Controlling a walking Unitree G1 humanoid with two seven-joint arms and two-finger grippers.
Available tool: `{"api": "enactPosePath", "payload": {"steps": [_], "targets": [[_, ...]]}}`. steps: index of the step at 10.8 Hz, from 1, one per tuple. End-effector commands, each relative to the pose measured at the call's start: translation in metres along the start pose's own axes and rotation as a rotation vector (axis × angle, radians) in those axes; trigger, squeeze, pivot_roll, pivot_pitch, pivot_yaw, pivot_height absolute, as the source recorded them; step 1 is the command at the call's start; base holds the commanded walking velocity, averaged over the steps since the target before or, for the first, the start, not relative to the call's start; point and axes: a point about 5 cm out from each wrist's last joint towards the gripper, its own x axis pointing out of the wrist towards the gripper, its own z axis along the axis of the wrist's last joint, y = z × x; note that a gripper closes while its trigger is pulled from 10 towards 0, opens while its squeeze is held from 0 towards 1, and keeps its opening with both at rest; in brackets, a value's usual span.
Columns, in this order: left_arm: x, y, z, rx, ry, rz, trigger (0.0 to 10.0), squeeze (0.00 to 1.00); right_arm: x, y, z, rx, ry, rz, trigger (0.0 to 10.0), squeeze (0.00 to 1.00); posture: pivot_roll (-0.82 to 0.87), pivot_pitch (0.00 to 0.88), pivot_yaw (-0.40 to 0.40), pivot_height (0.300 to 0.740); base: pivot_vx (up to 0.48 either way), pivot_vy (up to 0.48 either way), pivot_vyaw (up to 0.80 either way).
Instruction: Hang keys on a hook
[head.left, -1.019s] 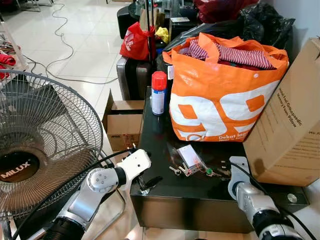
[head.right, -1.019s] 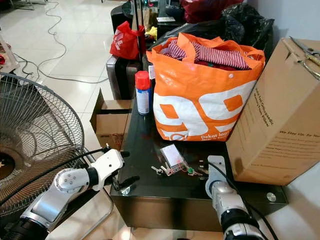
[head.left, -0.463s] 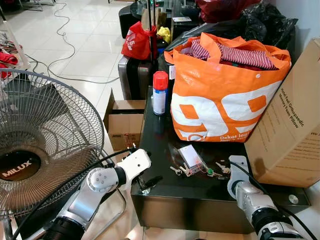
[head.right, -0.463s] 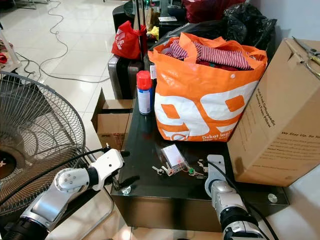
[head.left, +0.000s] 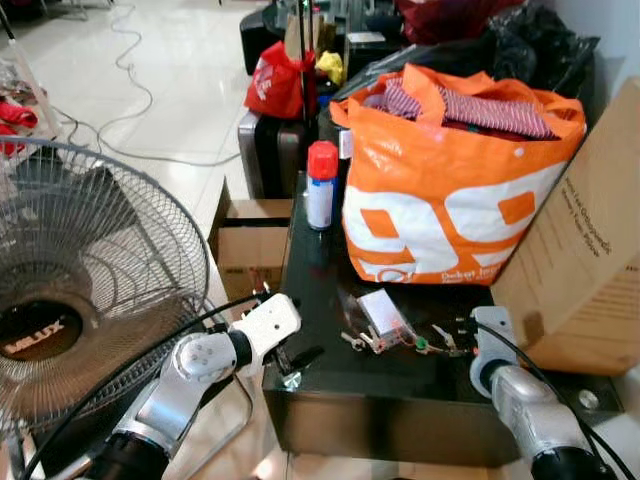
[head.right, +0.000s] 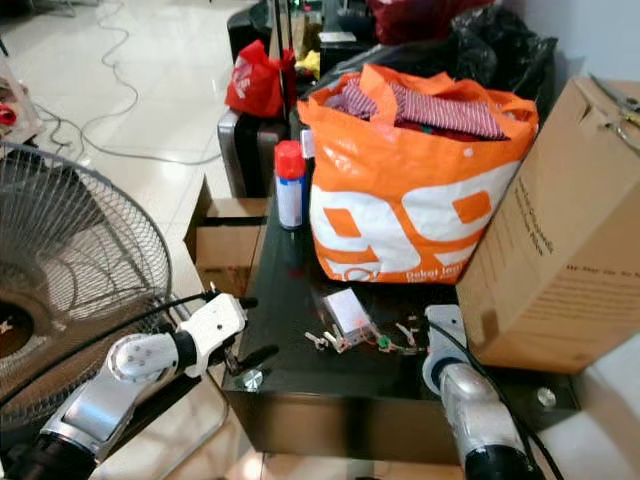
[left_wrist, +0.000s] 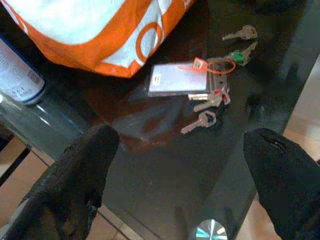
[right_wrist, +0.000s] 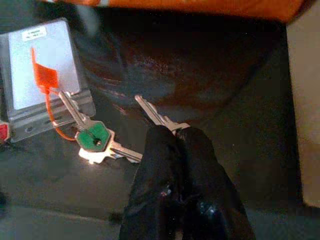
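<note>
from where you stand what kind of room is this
Probably a lived-in home's living area in some clutter: a pedestal fan on a tiled floor, and an orange shopping bag stuffed with clothes on a dark glass table.

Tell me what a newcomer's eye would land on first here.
The big orange bag stuffed with striped cloth, standing at the back of the dark glass table. Next, the large fan on the robot's left and the cardboard box on its right. On the glass in front of the bag lie loose keys with a clear card holder, where the right gripper is shut on a key.
</note>
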Motion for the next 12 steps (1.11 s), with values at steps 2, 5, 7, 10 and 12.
{"api": "enactPosePath", "payload": {"steps": [2, 5, 7, 10, 12], "targets": [[0.001, 0.007, 0.006, 0.022, -0.021, 0.038, 10.0, 0.0, -0.007, 0.024, 0.046, -0.118, -0.175, 0.121, 10.0, 1.0, -0.11, 0.0, 0.027, 0.74, 0.0, 0.0, 0.0], [-0.001, 0.004, 0.008, 0.028, -0.025, 0.017, 10.0, 0.0, 0.004, 0.04, 0.061, -0.317, -0.054, 0.18, 10.0, 1.0, -0.11, 0.0, 0.026, 0.74, 0.0, 0.0, 0.0], [-0.001, 0.001, 0.006, 0.022, -0.019, 0.013, 10.0, 0.0, 0.011, 0.041, 0.052, -0.4, 0.054, 0.188, 10.0, 1.0, -0.11, 0.005, 0.018, 0.74, 0.0, 0.0, 0.0], [-0.003, -0.001, 0.007, 0.018, -0.02, 0.01, 10.0, 0.0, 0.022, 0.033, 0.037, -0.424, 0.103, 0.071, 10.0, 1.0, -0.11, 0.04, 0.018, 0.74, 0.0, 0.0, 0.0], [-0.005, -0.002, 0.007, 0.023, -0.016, -0.005, 10.0, 0.0, 0.029, 0.029, 0.042, -0.353, 0.033, -0.001, 10.0, 1.0, -0.11, 0.058, 0.03, 0.74, 0.0, 0.0, 0.0]]}}
